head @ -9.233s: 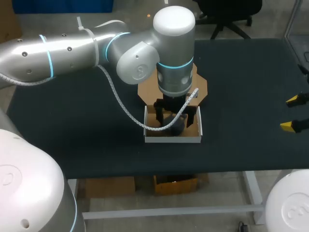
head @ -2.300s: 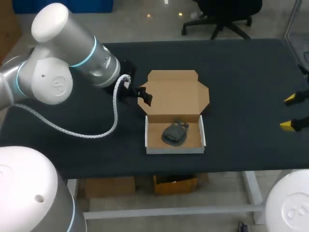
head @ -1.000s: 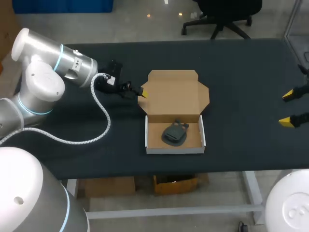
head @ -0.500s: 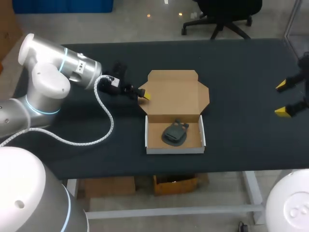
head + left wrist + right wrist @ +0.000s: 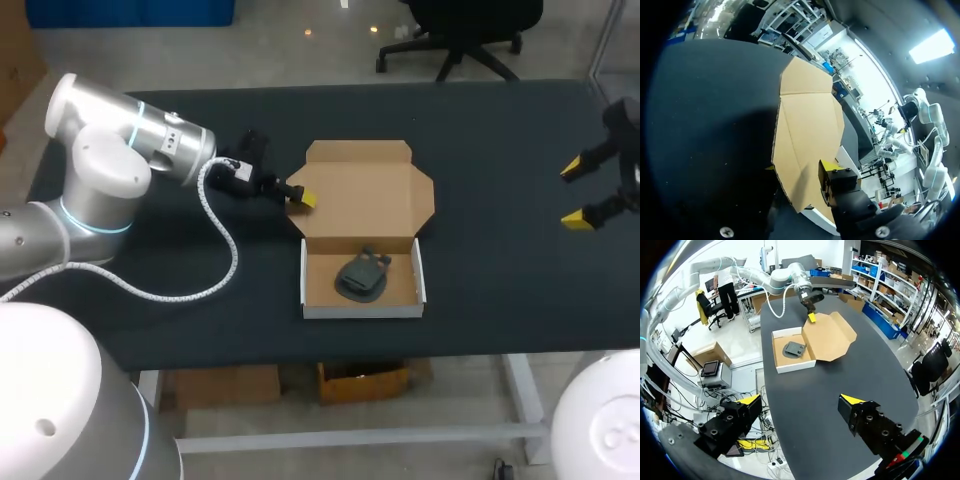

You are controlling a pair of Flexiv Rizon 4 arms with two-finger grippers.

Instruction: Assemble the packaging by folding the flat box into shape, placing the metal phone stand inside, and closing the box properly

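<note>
The box (image 5: 360, 309) sits about mid-table, a shallow tray with white walls and a brown inside, open upward. Its lid (image 5: 365, 190) is folded back toward the far side, hinged along the tray's far wall. The brown face is up, with small flaps on the left, right and far edges. From above the lid looks flat or close to it; I cannot tell whether its left edge is off the table (image 5: 500, 290). The stand (image 5: 362, 274), a dark grey folded piece, lies inside the tray near the middle, clear of the left and right walls.

The left arm (image 5: 120, 165) comes in low from the left side. A white coiled cable (image 5: 228, 262) hangs from it and loops across the table to the left of the box. The left gripper (image 5: 298, 194) is right at the lid's left flap, overlapping the cardboard edge. In its own wrist view the lid stretches away ahead of it. I cannot tell whether it is clamped on the flap or only resting against it.

The right gripper (image 5: 575, 193) hangs over the far right part of the table, well apart from the box. It is spread wide and has hold of nothing. From its wrist view the box lies well ahead, with the lid on one side of the tray and the left gripper at the lid's edge.
</note>
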